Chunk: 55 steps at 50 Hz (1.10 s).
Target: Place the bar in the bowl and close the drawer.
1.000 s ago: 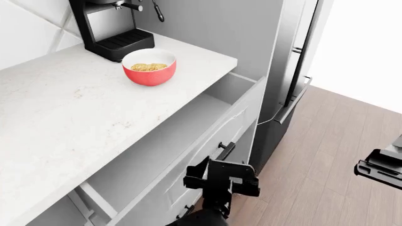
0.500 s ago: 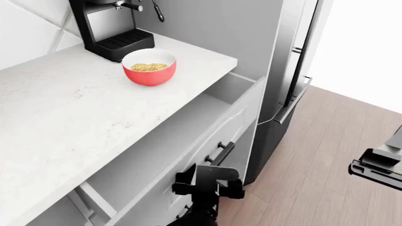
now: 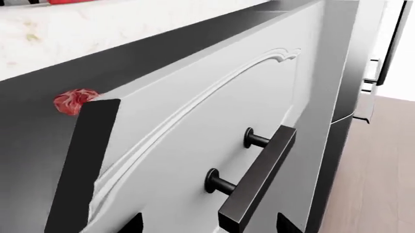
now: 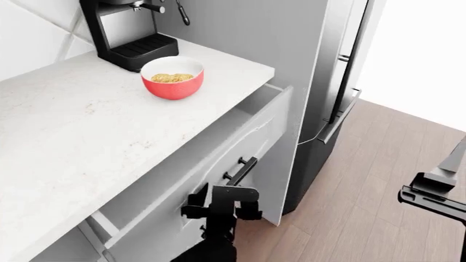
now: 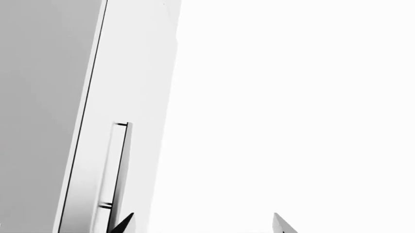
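Pale speckled stone makes up the counter (image 4: 80,136), with a black coffee machine (image 4: 131,30) at its far end and a tall steel fridge (image 4: 342,65) beside it over wood-plank flooring. Near the machine sits the bowl (image 4: 172,78), glossy red outside and white inside, and the grainy golden bar (image 4: 172,78) lies inside it. Below the counter edge the drawer (image 4: 251,150) is partly open, its grey inner walls showing behind a white front with a raised curved moulding and a square black bar handle (image 3: 258,178) on two round posts. The left gripper (image 4: 220,203) reaches up in front of that drawer front, just below the handle, its black fingers apart and holding nothing. The right gripper (image 4: 431,197) hangs off to the side over the floor, well apart from the cabinet; its fingers stand apart in the wrist view. A red-and-white marbled lump (image 3: 75,101) shows inside the drawer.
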{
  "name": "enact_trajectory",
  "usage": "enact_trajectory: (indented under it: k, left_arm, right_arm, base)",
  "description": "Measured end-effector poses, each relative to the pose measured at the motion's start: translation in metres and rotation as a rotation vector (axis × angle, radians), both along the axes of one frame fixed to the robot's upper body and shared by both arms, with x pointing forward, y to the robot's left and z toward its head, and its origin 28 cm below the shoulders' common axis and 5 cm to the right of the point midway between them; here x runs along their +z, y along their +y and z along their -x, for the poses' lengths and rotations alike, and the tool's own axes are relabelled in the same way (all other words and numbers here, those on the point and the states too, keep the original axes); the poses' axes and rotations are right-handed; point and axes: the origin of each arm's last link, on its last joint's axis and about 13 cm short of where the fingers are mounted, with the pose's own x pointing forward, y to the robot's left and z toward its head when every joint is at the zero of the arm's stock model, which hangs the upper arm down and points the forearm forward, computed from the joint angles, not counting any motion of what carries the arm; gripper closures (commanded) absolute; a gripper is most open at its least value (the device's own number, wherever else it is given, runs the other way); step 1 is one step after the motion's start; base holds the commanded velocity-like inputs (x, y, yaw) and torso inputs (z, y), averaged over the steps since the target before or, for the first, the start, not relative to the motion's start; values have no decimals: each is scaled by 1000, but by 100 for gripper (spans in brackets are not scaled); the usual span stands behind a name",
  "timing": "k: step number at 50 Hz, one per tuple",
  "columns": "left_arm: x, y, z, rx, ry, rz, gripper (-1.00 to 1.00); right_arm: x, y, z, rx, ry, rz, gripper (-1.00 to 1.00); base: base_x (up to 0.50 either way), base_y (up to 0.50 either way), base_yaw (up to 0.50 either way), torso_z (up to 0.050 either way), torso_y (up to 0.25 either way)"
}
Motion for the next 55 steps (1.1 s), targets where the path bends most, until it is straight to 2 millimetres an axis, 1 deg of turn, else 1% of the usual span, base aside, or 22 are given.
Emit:
enact_trajectory:
  k: [12, 21, 32, 55]
  left_arm:
    - [0, 23, -20, 142, -7, -34, -100]
    - [-3, 41, -28, 242, 8, -50, -100]
    - [-12, 62, -30, 337, 34, -83, -100]
    - [-23, 89, -27, 448, 49, -177, -100]
  right_arm:
    - [0, 0, 0, -1, 1, 2, -100]
    - [0, 0, 0, 0, 1, 2, -100]
    - [0, 1, 0, 2, 0, 4, -100]
    - [2, 3, -1, 5, -4, 8, -100]
  base:
    - [0, 0, 0, 0, 0]
    - [0, 0, 0, 0, 0]
    - [0, 0, 0, 0, 0]
    - [0, 0, 0, 0, 0]
